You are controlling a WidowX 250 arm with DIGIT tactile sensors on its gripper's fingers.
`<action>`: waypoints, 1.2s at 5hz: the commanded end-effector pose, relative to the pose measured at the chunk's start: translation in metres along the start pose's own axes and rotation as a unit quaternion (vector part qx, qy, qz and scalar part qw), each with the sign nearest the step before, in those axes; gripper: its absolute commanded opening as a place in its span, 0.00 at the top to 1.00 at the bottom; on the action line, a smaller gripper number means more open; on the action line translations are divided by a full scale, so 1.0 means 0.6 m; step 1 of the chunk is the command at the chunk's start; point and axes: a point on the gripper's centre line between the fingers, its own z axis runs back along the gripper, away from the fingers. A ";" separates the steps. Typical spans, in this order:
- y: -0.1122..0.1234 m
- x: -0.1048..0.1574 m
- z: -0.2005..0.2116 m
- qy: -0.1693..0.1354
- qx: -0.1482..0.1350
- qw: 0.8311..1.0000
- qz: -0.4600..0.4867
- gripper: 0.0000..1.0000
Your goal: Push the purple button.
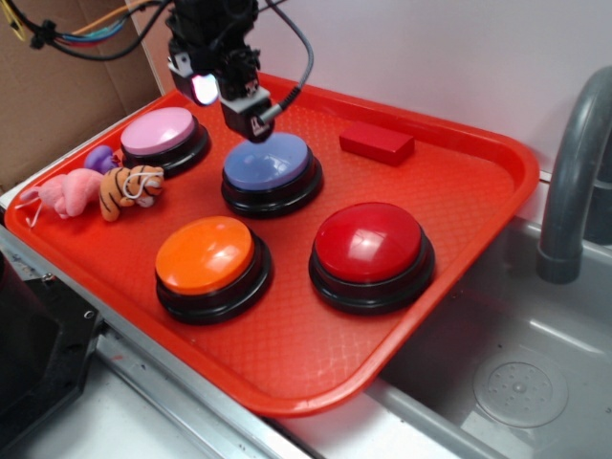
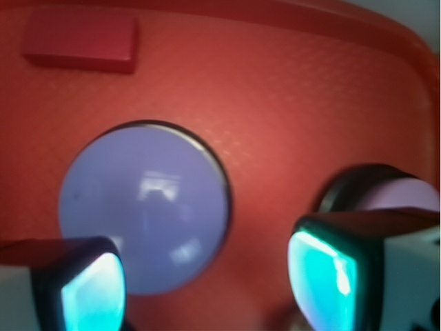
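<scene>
Glowing teal fingertips (image 2: 93, 293) filled the bottom of the wrist view, one at the lower left and one at the lower right, set wide apart with nothing between them; the gripper (image 2: 207, 276) stood open and held nothing. In the exterior view the gripper (image 1: 251, 122) hung low over the back edge of the purple button (image 1: 271, 164), tilted, its tip seemingly at or just above the dome; contact could not be confirmed. From the wrist, the left finger overlapped the lower rim of the purple button (image 2: 145, 203), while the right finger sat over the pink button (image 2: 400, 193).

Outward from there, the purple button lay in the middle rear of the red tray (image 1: 478, 191), with the pink button (image 1: 160, 134) to its left, the orange button (image 1: 205, 256) in front, the red button (image 1: 368, 244) to the right front, and a red block (image 1: 377, 142) behind. Small plush toys (image 1: 110, 186) lay at the tray's left edge.

The risk appeared to be an off-centre press. With the jaws spread this wide, a straight descent might land only one finger on the dome's edge, sliding off the curved top without depressing it, or the other finger might touch the pink button instead.
</scene>
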 end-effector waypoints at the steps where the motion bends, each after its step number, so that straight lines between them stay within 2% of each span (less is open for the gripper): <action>1: -0.034 0.020 -0.018 0.003 -0.008 1.000 -0.020 0.00; 2: -0.029 0.014 -0.038 0.018 0.010 1.000 -0.012 0.00; 3: -0.033 0.012 -0.054 0.033 0.012 0.999 -0.019 0.00; 4: -0.033 0.016 -0.037 0.025 0.009 0.999 -0.023 0.00; 6: -0.008 0.027 0.039 0.000 0.012 0.999 -0.036 0.00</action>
